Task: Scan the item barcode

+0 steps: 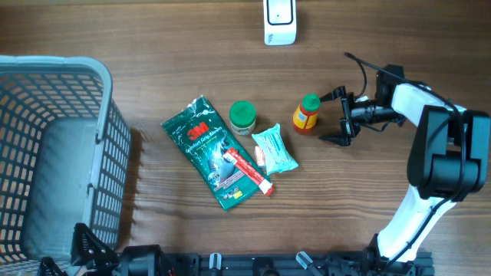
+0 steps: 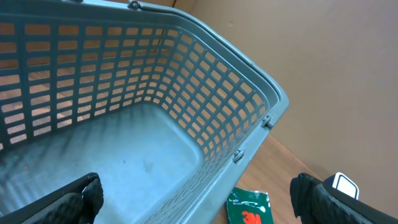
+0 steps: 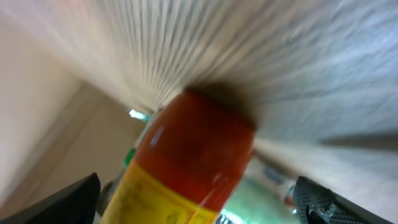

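Bottle [image 1: 307,113], green-capped and orange-bodied, sits on the table [image 1: 399,46] just ahead of my right gripper [image 1: 337,117], jaws spread wide and empty. It looks small, light and rigid, likely slick plastic; I'd squeeze the body mid-height, leaving the label exposed.
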